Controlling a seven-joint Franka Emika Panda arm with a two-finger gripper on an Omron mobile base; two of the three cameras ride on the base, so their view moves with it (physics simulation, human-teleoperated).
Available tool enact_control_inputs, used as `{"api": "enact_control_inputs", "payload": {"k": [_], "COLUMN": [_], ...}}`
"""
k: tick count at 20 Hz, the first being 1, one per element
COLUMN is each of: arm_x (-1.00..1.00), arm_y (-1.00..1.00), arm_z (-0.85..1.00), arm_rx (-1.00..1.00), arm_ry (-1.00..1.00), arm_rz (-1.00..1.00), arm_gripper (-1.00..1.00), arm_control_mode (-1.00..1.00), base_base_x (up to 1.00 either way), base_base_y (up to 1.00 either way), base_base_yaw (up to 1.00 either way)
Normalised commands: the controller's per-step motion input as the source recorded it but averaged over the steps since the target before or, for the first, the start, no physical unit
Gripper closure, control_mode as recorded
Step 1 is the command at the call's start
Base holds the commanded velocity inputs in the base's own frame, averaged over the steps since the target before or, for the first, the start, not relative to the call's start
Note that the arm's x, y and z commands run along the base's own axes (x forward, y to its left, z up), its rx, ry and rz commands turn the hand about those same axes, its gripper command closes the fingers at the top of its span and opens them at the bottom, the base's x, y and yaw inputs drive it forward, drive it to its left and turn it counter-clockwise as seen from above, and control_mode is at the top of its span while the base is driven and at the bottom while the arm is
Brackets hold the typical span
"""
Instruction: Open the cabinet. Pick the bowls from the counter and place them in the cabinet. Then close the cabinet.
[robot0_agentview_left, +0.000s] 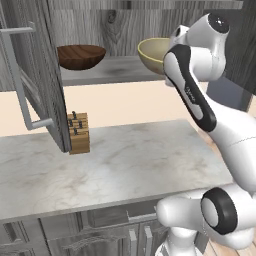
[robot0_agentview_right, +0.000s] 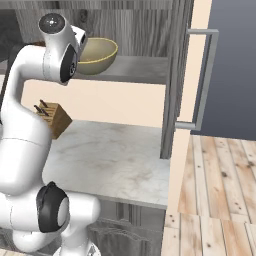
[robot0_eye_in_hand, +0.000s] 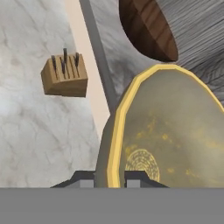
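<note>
Cabinet (robot0_agentview_left: 125, 30) stands open, both dark wood-grain doors swung outward. Left door (robot0_agentview_left: 42, 75) shows edge-on in the left base view, its long grey bar handle (robot0_agentview_left: 20, 85) facing the camera. Right door (robot0_agentview_right: 175, 80) shows in the right base view with its own bar handle (robot0_agentview_right: 205, 75).

Dark brown wooden bowl (robot0_agentview_left: 81, 56) sits upright on the cabinet shelf (robot0_agentview_left: 110, 70), toward the left side. In the hand view the same bowl (robot0_eye_in_hand: 148, 28) lies beyond the beige one, apart from it.

Beige-tan bowl (robot0_agentview_left: 154, 54) is at the right part of the shelf, just in front of the arm's wrist; whether its base rests on the shelf board or hangs slightly above it cannot be told. From the right base view the bowl (robot0_agentview_right: 96, 55) sits partly behind the arm's upper link.

Gripper (robot0_eye_in_hand: 109, 177): fingertips pressed together on the yellowish rim of the beige-tan bowl (robot0_eye_in_hand: 170, 131), one tip (robot0_eye_in_hand: 85, 177) outside the wall, the other inside. The bowl's inner surface, with a ring pattern at the bottom, faces the hand camera.

Counter (robot0_agentview_left: 125, 160), light marbled stone, lies below the cabinet. A wooden knife block (robot0_agentview_left: 78, 132) stands on it near the back edge, just beside the lower corner of the left door. Low grey cabinets (robot0_agentview_left: 100, 235) sit under the counter edge. Wood plank floor (robot0_agentview_right: 215, 200) to the right.
</note>
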Motion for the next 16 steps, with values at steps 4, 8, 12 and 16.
{"api": "enact_control_inputs", "payload": {"k": [4, 8, 12, 16], "arm_x": [0.37, 0.38, 0.36, 0.34], "arm_y": [0.00, 0.00, 0.00, 0.00], "arm_z": [0.00, 0.00, 0.00, 0.00], "arm_rx": [0.00, 0.00, 0.00, 0.00], "arm_ry": [0.00, 0.00, 0.00, 0.00], "arm_rz": [0.00, 0.00, 0.00, 0.00], "arm_gripper": [1.00, 1.00, 1.00, 1.00], "arm_control_mode": [-1.00, -1.00, -1.00, -1.00], "base_base_x": [0.00, 0.00, 0.00, 0.00], "base_base_y": [0.00, 0.00, 0.00, 0.00], "base_base_yaw": [0.00, 0.00, 0.00, 0.00]}}
